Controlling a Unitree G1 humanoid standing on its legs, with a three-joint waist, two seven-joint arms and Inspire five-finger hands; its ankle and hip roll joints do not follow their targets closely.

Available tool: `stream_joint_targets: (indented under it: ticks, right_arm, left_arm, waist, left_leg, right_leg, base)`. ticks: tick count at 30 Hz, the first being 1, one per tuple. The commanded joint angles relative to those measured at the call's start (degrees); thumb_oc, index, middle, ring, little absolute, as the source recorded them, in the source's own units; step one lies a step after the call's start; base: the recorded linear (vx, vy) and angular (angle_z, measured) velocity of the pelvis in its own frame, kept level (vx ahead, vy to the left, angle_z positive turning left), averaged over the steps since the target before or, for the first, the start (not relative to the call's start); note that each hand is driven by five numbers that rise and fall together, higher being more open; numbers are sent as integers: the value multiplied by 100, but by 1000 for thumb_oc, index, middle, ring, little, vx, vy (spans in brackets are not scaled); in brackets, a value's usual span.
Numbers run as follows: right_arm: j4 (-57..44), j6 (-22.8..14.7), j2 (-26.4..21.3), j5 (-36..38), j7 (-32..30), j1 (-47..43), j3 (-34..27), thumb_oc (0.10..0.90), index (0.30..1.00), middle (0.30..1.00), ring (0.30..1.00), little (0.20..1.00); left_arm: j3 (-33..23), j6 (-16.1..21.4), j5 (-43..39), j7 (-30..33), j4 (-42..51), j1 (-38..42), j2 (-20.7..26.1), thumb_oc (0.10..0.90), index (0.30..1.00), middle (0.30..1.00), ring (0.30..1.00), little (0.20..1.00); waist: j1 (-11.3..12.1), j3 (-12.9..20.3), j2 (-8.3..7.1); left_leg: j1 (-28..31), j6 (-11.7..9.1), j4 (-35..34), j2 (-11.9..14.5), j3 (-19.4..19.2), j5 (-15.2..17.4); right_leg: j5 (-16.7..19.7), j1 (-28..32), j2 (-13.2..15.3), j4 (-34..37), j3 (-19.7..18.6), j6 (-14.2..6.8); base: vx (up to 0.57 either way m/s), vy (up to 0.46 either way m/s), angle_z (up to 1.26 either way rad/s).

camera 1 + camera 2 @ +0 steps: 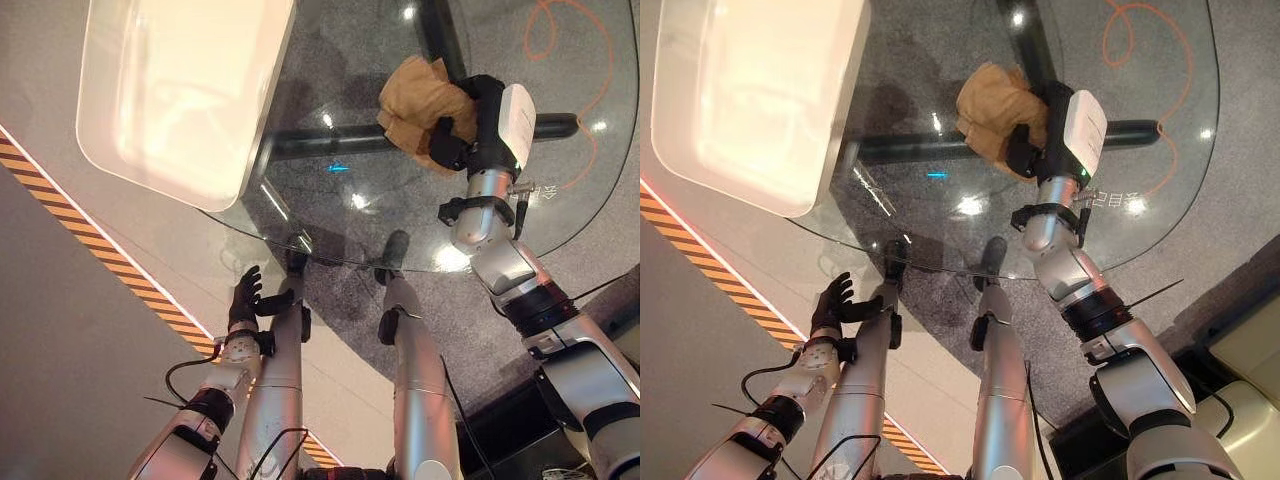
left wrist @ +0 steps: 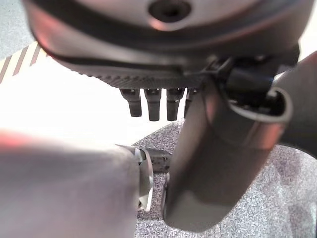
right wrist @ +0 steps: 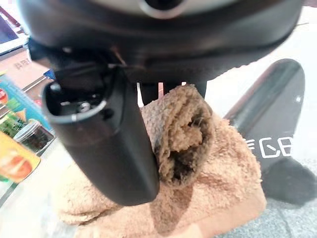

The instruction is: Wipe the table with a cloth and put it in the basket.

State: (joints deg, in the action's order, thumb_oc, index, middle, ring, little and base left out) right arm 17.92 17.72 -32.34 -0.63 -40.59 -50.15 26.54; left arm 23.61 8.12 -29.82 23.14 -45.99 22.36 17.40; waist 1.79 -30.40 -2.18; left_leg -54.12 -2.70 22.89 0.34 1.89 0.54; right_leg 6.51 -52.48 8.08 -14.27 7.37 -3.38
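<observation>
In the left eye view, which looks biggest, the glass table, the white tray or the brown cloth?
1. Glass table
2. White tray, though it may sit nearer the camera
3. Brown cloth, held by the right robot hand

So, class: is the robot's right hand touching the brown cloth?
Touching. The right wrist view shows the right hand with its thumb and fingers pinching a fold of the cloth.

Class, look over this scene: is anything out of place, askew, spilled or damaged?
Nothing stands out. The tan cloth is bunched on the glass table, gripped by the right hand. The left hand hangs open below the table edge. No spills or damage show.
</observation>
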Motion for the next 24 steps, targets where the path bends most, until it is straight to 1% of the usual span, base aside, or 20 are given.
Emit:
stream_joint_targets:
  ticks: [1, 3, 7, 8, 9, 10, 11, 14, 18, 24]
  right_arm:
    - [8, -91, -948, 118, -945, -70, -566, 100, 300, 300, 300, 200]
    - [50, -126, -1023, 233, -1166, -8, -666, 100, 300, 300, 300, 200]
    - [185, -369, -1102, 635, -1792, 138, -943, 100, 300, 300, 300, 200]
    - [223, -466, -1100, 720, -1925, 185, -1020, 100, 300, 300, 300, 200]
    - [277, -663, -1069, 872, -2241, 292, -1202, 100, 300, 300, 300, 200]
    - [274, -702, -1060, 891, -2284, 315, -1237, 100, 300, 300, 300, 200]
    - [251, -896, -988, 994, -2523, 424, -1417, 100, 300, 300, 300, 200]
    - [195, -1075, -902, 1027, -2721, 468, -1545, 100, 300, 300, 300, 200]
    - [-32, -1119, -810, 966, -2845, 441, -1576, 100, 300, 300, 300, 200]
    - [-154, -1118, -706, 903, -2898, 247, -1539, 100, 300, 300, 300, 200]
  left_arm:
    - [-17, -33, -50, 9, -162, -1071, -99, 800, 900, 900, 900, 900]
    - [-11, -15, -67, 6, -139, -1097, -82, 800, 900, 900, 900, 900]
    - [-13, 10, -124, -2, -127, -1115, -58, 800, 900, 900, 900, 900]
    - [-6, 16, -144, 2, -129, -1111, -60, 800, 900, 900, 900, 900]
    - [-5, 21, -163, 16, -129, -1107, -69, 800, 900, 900, 900, 900]
    - [-1, 16, -168, 25, -121, -1109, -69, 800, 900, 900, 900, 900]
    - [-10, 22, -201, 49, -93, -1120, -71, 800, 900, 900, 900, 900]
    - [-39, -2, -195, 60, -76, -1110, -69, 800, 900, 900, 900, 900]
    - [-69, -55, -199, 65, -51, -1094, -78, 800, 900, 900, 900, 900]
    - [-86, -12, -168, 56, -116, -1063, -157, 800, 900, 900, 900, 900]
  waist:
    - [4, 60, 223]
    - [-10, 60, 224]
    - [-47, 60, 228]
    - [-55, 60, 231]
    - [-73, 60, 233]
    - [-75, 60, 231]
    - [-94, 60, 228]
    - [-100, 60, 218]
    - [-102, 60, 226]
    - [-69, 60, 235]
  left_leg:
    - [152, 430, -368, -457, -385, -46]
    - [150, 429, -377, -457, -397, -44]
    - [158, 425, -380, -440, -419, -23]
    - [160, 425, -380, -442, -424, -20]
    - [172, 428, -398, -445, -431, -16]
    - [177, 429, -401, -443, -434, -14]
    - [185, 431, -422, -435, -445, -14]
    - [193, 428, -458, -428, -455, -32]
    - [201, 426, -493, -437, -460, -48]
    - [237, 425, -553, -452, -456, -70]
  right_leg:
    - [164, 16, -313, 68, -22, -205]
    - [172, 20, -308, 93, -22, -208]
    - [172, 25, -309, 105, -46, -209]
    - [174, 31, -309, 114, -53, -210]
    - [184, 47, -311, 143, -68, -210]
    - [186, 52, -312, 147, -72, -211]
    - [194, 58, -323, 161, -87, -213]
    - [205, 75, -334, 194, -94, -206]
    - [216, 89, -352, 233, -124, -196]
    - [207, 129, -363, 265, -130, -183]
  base:
    - [0, 0, 0]
    - [0, 0, 0]
    - [-2, 4, -1]
    - [-7, 11, -4]
    - [-5, 9, -4]
    - [-5, 12, -5]
    - [-5, 8, -6]
    - [-14, 2, -9]
    - [-8, 8, -3]
    - [-3, 8, -2]
